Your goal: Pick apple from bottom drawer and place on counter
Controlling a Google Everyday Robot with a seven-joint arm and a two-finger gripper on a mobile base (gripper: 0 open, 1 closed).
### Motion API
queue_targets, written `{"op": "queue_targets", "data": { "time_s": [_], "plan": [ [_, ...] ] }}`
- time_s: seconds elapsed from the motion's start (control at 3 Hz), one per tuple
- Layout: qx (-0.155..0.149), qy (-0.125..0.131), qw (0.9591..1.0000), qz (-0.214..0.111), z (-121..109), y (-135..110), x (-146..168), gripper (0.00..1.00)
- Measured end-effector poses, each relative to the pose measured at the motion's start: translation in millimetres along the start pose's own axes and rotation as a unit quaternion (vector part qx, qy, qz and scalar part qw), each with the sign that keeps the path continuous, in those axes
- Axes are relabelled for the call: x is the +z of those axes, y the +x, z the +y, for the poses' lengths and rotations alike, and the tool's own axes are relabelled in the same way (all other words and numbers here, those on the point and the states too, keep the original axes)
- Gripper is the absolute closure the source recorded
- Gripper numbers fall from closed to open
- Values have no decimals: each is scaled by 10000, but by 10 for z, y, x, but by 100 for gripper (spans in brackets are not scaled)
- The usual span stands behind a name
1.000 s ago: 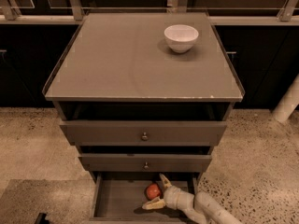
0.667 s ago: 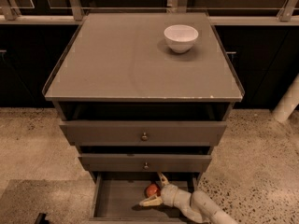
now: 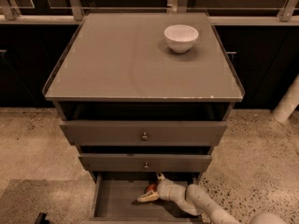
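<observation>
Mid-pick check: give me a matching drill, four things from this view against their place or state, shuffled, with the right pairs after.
Things:
1. apple
2. white bowl
3. gripper
4. bottom drawer

Place or state:
A. pulled open, lowest of three
B. on the counter, toward its back right
C. inside the open drawer, right at the apple
D. red-orange, lying on the drawer floor

Pairs: 1-D, 2-B, 3-C, 4-A

Bowl (image 3: 181,37): on the counter (image 3: 126,59), back right.
Apple (image 3: 151,189): in the bottom drawer (image 3: 117,202), mid-floor.
Gripper (image 3: 150,187): inside the bottom drawer, at the apple.
Bottom drawer: beneath two upper drawers (image 3: 144,133).
</observation>
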State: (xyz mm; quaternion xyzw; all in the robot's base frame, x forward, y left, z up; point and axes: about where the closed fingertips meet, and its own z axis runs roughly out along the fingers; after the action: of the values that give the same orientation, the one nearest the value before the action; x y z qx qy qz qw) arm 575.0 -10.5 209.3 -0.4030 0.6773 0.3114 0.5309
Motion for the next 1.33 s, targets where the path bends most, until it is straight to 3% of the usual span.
{"op": "queue_targets", "data": {
  "time_s": [0.67,1.33],
  "plan": [
    [-110,171,9982,560,-153,295,-99,0],
    [80,176,9949,994,-103,573,-202,0]
  ]
}}
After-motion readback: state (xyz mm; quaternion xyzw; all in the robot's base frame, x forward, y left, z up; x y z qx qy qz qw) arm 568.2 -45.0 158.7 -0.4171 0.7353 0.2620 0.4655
